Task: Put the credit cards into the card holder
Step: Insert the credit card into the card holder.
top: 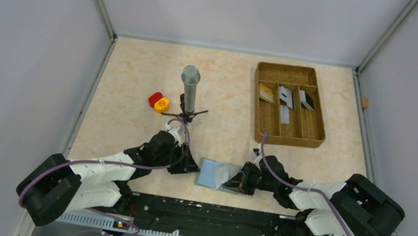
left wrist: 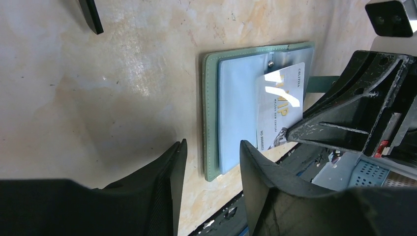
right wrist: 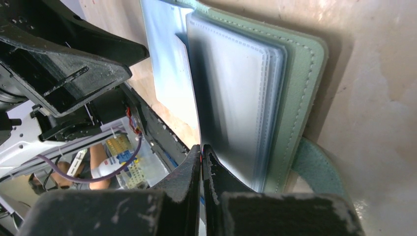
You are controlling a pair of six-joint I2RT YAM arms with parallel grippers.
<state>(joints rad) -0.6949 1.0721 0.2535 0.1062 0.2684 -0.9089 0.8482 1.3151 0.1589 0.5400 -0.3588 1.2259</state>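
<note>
The card holder [top: 213,174] lies open at the table's near edge between my two grippers. In the left wrist view its grey-green rim [left wrist: 210,113] frames a light blue panel, and a pale credit card [left wrist: 282,105] printed "VIP" lies on that panel. My left gripper [left wrist: 213,147] is open, its fingers on either side of the holder's near corner. My right gripper [right wrist: 201,147] is shut, its tips at the edge of the clear sleeves [right wrist: 236,88]; I cannot tell whether a leaf is pinched. More credit cards [top: 286,96] sit in the brown tray [top: 320,120].
The tray stands at the back right. A grey cylinder [top: 189,84] on a black stand rises behind the left gripper, and a red and yellow object [top: 158,102] lies left of it. The arms' base rail [top: 210,216] runs just in front of the holder.
</note>
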